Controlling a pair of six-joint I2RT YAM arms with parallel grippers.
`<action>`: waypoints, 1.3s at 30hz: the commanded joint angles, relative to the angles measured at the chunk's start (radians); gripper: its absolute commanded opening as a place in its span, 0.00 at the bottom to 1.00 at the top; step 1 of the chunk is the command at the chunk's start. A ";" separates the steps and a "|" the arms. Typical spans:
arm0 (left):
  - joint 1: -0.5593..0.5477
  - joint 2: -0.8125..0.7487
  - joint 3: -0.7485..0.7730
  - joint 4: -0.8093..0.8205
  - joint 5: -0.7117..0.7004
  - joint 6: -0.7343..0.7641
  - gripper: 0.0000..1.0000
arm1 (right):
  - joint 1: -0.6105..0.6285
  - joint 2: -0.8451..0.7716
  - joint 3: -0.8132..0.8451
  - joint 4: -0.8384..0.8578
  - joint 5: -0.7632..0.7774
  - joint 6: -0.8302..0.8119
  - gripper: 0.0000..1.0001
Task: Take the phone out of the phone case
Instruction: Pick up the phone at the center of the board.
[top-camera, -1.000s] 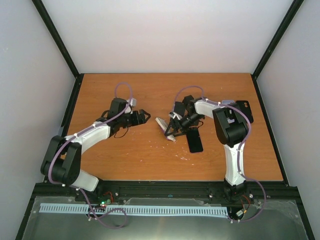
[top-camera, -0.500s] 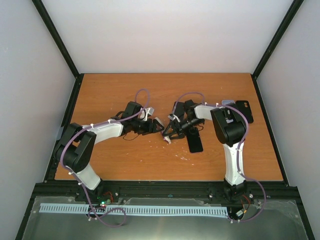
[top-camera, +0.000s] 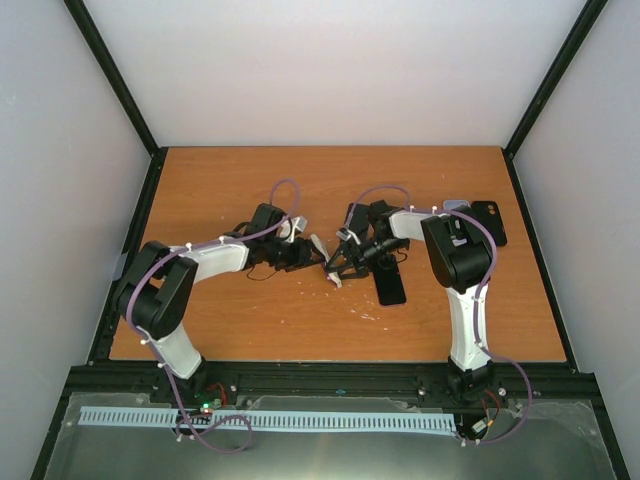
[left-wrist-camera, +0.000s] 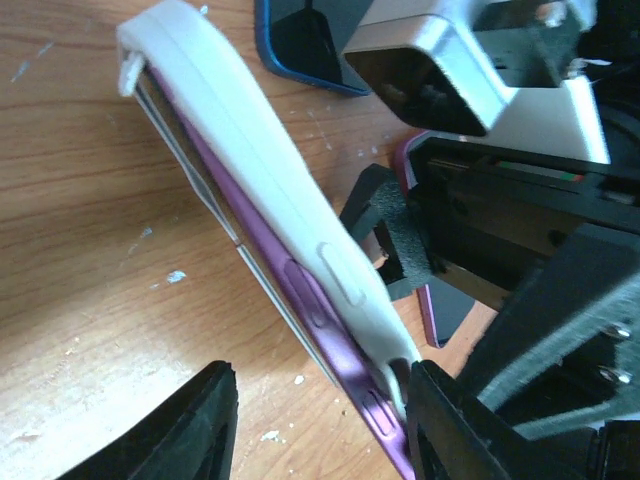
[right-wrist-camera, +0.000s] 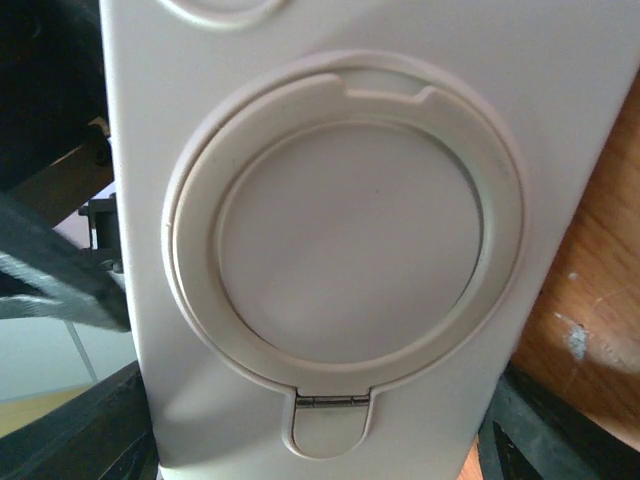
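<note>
Cream case (left-wrist-camera: 250, 170), purple phone (left-wrist-camera: 310, 320) partly out of it, hangs tilted in the right jaws' grip over the worktop (top-camera: 250, 320); the left jaws have swung in, half-closed astride its edge, peeling begun

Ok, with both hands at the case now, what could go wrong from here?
1. The left hand straddles phone case and purple phone together; closing there may clamp both rather than separate them.
2. The right hand holds the case tilted on edge over the table; a freed phone could slip out and drop onto it or the black phone nearby.
</note>
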 joint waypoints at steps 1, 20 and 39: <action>-0.003 0.044 0.039 0.000 -0.001 -0.018 0.47 | 0.001 0.030 -0.021 0.006 0.047 0.010 0.36; 0.000 0.044 0.010 -0.235 -0.232 0.059 0.33 | -0.051 0.052 -0.050 0.016 -0.057 0.027 0.39; 0.000 -0.097 -0.008 -0.153 -0.175 0.046 0.55 | -0.047 -0.005 -0.072 0.051 0.035 0.058 0.40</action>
